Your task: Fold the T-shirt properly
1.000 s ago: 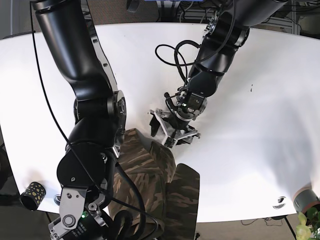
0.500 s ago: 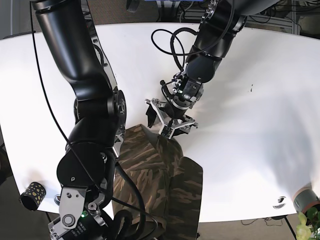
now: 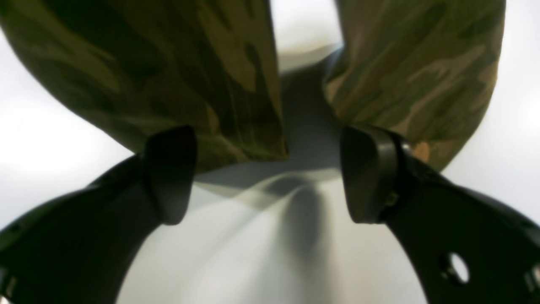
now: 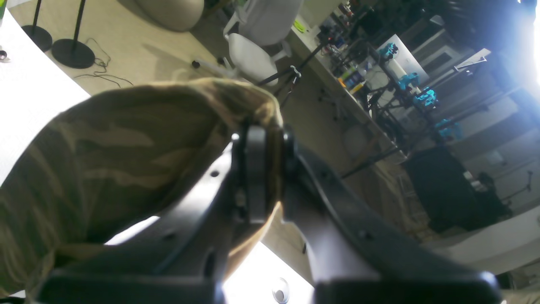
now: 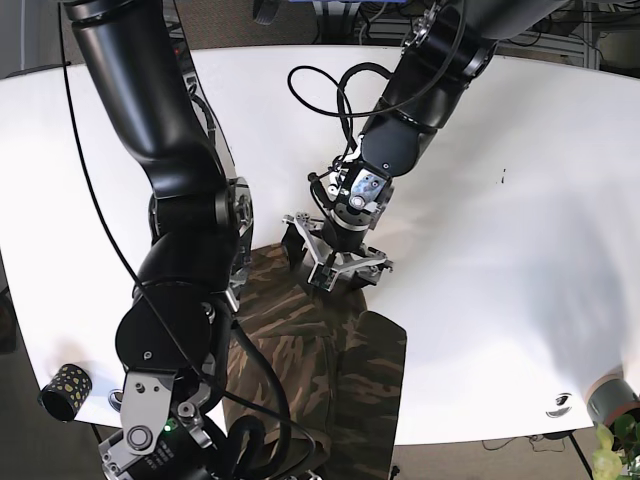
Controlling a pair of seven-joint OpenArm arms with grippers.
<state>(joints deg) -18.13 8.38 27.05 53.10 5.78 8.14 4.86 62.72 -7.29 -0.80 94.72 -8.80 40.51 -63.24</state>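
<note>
A camouflage T-shirt (image 5: 320, 370) hangs from the right end effector over the near part of the white surface (image 5: 500, 250). The left end effector (image 5: 328, 262) hovers just above the shirt's far edge, its fingers (image 3: 168, 173) spread wide — nothing between them. The right end effector (image 4: 258, 177) is pressed together on a fold of the shirt, held off the surface, with floor and benches behind.

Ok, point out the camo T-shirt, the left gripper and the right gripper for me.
T-shirt (image 5: 300, 345): base view, on the cloth hanging over the table.
left gripper (image 3: 270, 175): left wrist view, midway between its open fingertips.
right gripper (image 4: 265, 177): right wrist view, between fingertips pinched on the cloth.
</note>
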